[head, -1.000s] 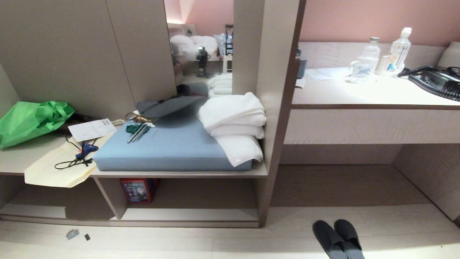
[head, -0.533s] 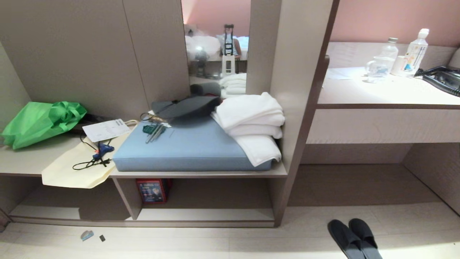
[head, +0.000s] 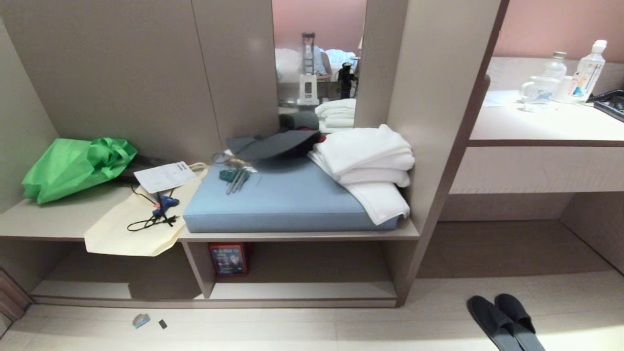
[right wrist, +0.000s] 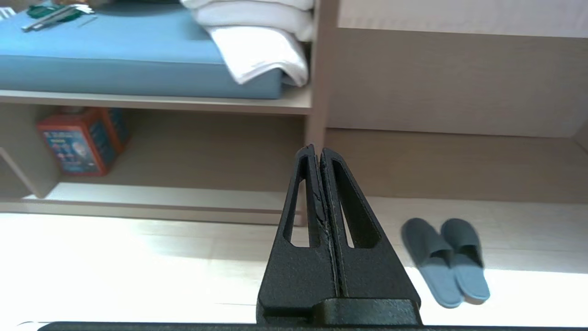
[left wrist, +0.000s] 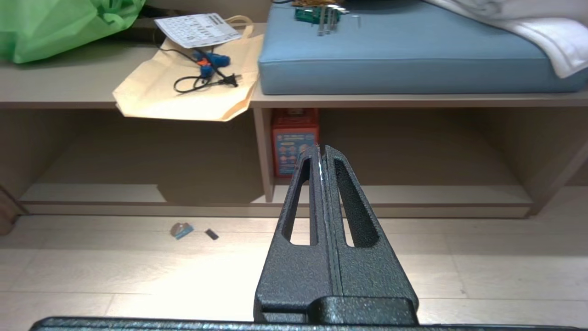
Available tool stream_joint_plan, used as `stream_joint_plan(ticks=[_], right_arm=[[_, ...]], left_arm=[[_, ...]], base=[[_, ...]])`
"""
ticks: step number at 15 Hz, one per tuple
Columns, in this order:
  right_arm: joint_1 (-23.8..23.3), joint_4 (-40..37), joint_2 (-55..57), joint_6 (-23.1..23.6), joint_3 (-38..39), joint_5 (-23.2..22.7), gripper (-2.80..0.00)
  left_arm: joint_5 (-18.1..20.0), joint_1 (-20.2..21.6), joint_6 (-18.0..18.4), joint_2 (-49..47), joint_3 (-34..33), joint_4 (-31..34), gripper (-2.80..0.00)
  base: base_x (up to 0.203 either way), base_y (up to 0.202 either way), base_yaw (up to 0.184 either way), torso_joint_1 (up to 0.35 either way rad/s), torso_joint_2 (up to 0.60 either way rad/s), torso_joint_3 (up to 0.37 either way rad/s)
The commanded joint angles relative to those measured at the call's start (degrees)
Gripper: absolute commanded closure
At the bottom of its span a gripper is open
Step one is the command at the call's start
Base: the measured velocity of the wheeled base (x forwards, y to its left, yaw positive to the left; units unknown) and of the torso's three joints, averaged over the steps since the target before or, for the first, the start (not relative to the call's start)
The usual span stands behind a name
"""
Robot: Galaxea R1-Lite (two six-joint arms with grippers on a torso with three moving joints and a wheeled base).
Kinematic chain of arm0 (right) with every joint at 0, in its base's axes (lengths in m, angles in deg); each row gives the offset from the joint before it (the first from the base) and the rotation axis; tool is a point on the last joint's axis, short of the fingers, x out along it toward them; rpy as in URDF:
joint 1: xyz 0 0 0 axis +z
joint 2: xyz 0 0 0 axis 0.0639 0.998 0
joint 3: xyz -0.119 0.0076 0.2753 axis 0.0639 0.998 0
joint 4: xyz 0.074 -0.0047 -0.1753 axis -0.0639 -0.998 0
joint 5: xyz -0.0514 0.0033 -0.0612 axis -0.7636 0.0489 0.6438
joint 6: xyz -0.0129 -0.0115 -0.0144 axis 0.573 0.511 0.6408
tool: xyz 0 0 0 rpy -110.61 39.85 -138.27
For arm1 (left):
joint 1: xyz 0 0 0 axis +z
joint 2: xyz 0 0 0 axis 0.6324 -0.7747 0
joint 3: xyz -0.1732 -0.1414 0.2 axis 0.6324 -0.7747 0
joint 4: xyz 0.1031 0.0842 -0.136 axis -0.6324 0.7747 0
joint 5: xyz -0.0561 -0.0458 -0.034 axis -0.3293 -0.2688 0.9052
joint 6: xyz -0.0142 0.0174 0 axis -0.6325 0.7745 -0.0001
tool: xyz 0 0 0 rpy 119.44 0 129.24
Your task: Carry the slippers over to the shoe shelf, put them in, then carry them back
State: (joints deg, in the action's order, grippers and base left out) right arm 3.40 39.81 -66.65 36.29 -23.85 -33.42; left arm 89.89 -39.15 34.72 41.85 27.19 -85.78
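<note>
**Both arms moving, jaws pressed together**

The left black textured-plastic gripper (left wrist: 321, 149) points mostly down and slightly forward, its two slotted fingers (left wrist: 301, 193) closed flat against each other, holding nothing. The right black textured-plastic gripper (right wrist: 317, 149) sits in the same pose, fingers (right wrist: 351, 207) likewise together and empty. Neither arm shows in the head view.

Both grippers, left gripper (left wrist: 321, 149) and right gripper (right wrist: 317, 149), are black with a rough speckled finish; each tapered finger has one long slot cut through.
</note>
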Motion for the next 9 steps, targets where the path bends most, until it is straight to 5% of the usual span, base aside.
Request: stream_joint_plan(ticks=[1, 6, 9], right_arm=[[0.0, 0.02, -0.01, 0.01, 0.0, -0.06, 0.0], [0.0, 0.02, -0.01, 0.1, 0.0, 0.03, 0.0], [0.0, 0.02, -0.01, 0.1, 0.0, -0.06, 0.0]], left_arm=[[0.01, 0.01, -0.02, -0.05, 0.0, -0.05, 0.0], [-0.07, 0.01, -0.02, -0.05, 0.0, 0.02, 0.0], [0.01, 0.01, 0.22, -0.05, 0.0, -0.07, 0.0]], base=[[0.0, 0.196, 0.002, 0.002, 0.0, 0.003], [0.0, 0.178, -0.003, 0.003, 0.0, 0.003], [0.0, 0.022, -0.002, 0.001, 0.0, 0.002]])
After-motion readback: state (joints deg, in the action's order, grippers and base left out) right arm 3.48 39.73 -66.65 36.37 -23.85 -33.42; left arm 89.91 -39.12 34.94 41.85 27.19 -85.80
